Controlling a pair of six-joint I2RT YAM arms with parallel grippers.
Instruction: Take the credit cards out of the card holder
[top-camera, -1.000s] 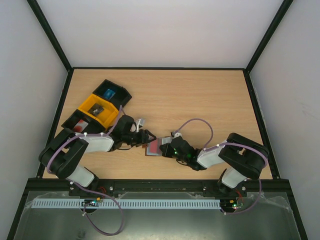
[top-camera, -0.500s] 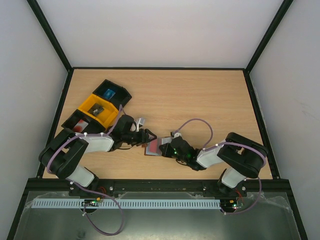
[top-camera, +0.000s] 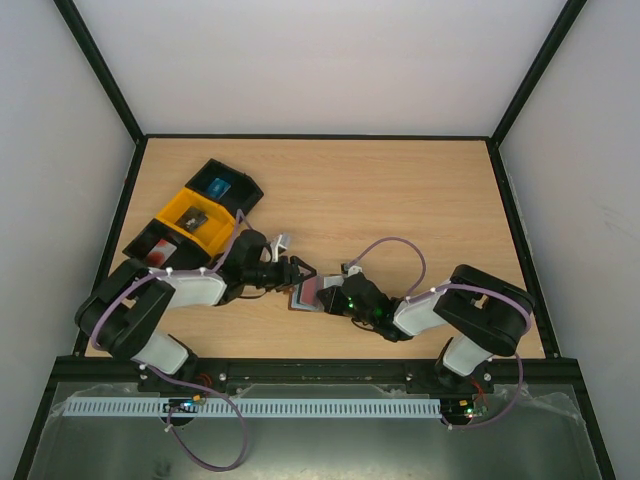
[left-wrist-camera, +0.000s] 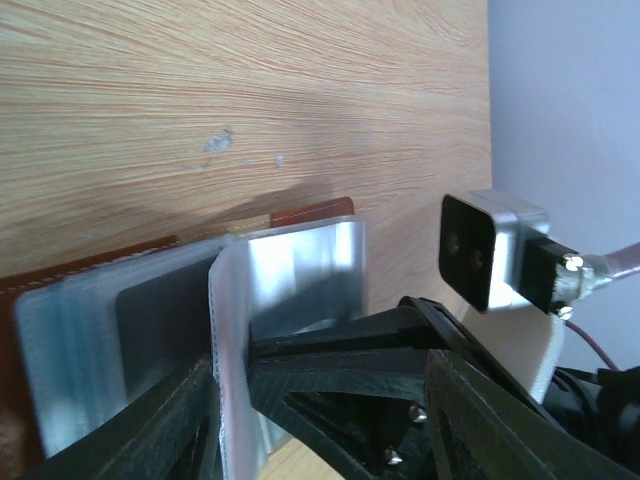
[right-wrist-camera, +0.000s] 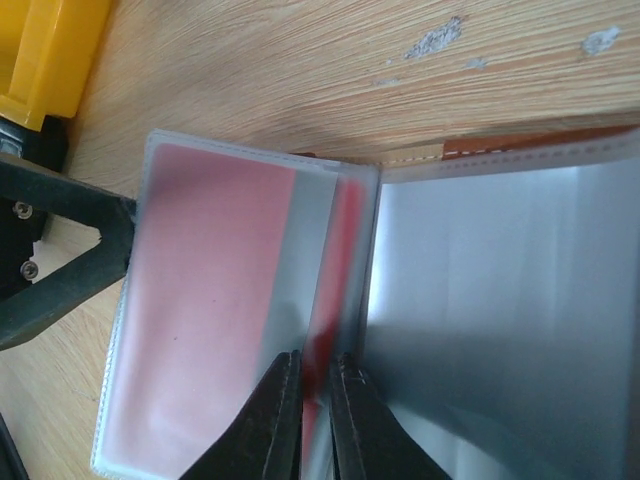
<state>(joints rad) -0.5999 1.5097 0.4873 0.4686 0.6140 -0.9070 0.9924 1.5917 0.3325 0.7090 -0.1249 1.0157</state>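
- My right claw (right-wrist-camera: 315, 385) is pressed almost together. Only a thin red strip shows in the slit between its fingers.
- I take that strip for the edge of the red card (right-wrist-camera: 200, 310), pinched close to the spine. Whether I have the card alone or its clear sleeve (right-wrist-camera: 315, 220) as well, I cannot tell.
- My left claw (top-camera: 298, 272) is spread and grips nothing. In the right wrist view one of its fingers (right-wrist-camera: 80, 198) appears to touch the outer edge of that sleeve, as if to turn it.
- The card holder (top-camera: 305, 296) lies open on the tabletop (top-camera: 400, 200), between my two claws and towards the near edge. Its brown leather cover faces down and its plastic pages are fanned upward.
- The dark grey card (left-wrist-camera: 165, 320) sits in another sleeve, seen from my left wrist just beside a page that stands upright.
- As I judge it, the step in hand is turning over the page that holds the red card. Both cards are in their pockets and neither lies free, so the task is at an early stage.
- The next move calls for laying that page over to the right, to uncover the dark grey card.
- If the sleeve is caught in my pinch, the whole page will lift with the card. To draw the card out later, I would need to re-grip on bare card.
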